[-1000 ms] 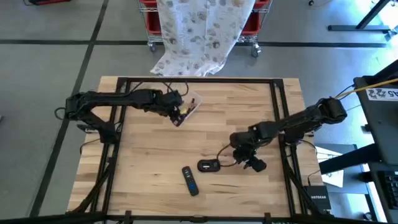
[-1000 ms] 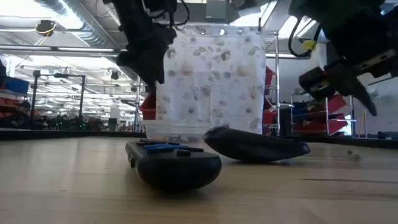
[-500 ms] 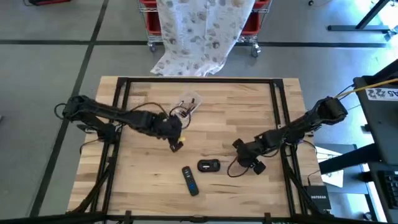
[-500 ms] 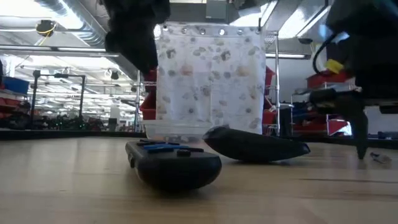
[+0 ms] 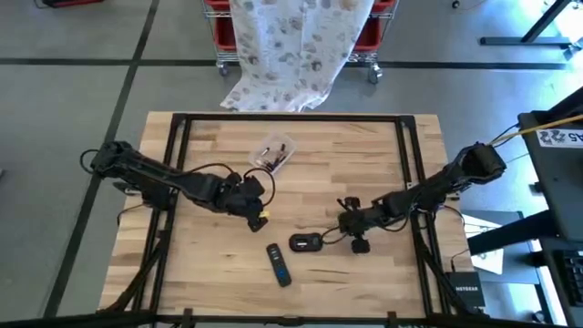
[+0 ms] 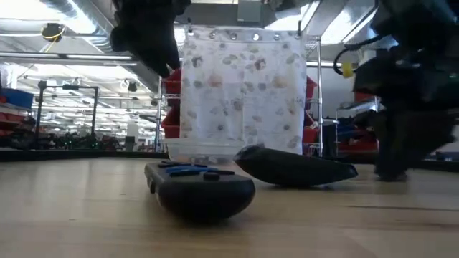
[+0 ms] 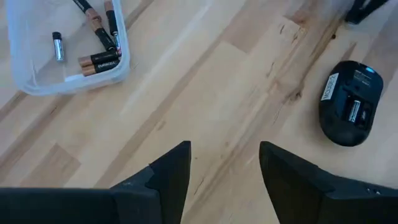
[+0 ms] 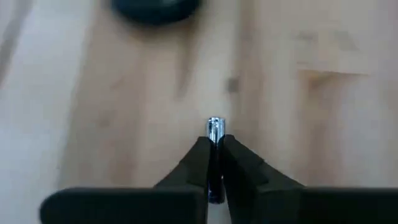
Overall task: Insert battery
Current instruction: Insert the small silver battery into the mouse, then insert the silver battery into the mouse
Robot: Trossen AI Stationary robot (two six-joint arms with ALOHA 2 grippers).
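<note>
A black mouse [image 5: 306, 242] lies underside up near the table's middle, its battery bay [image 7: 354, 111] uncovered. A dark remote [image 5: 279, 264] lies just nearer the front edge. A clear tray [image 5: 274, 153] with several batteries [image 7: 98, 60] sits at the far middle. My right gripper [image 5: 348, 224] is just right of the mouse, shut on a battery [image 8: 214, 127]. My left gripper [image 5: 256, 210] hovers open between the tray and the remote, left of the mouse, with nothing between its fingers [image 7: 168, 177]. My right gripper pinches the battery between its two fingers, and the battery lies along them. The battery's silver end [image 8: 214, 124] sticks out past the fingertips [image 8: 200, 152] toward the mouse. The rest of the battery is hidden between the fingers. It is clear of the mouse.
Bare wood lies between the tray and the mouse. A dark frame [image 5: 291, 117] runs around the tabletop. Beyond the far edge a patterned cloth [image 5: 296, 46] hangs over a red cart.
My left gripper has left the tray and gone toward the table's near edge, ending left of the mouse. My right gripper has come lower and shifted a little left toward the mouse, and has now shut on the battery.
</note>
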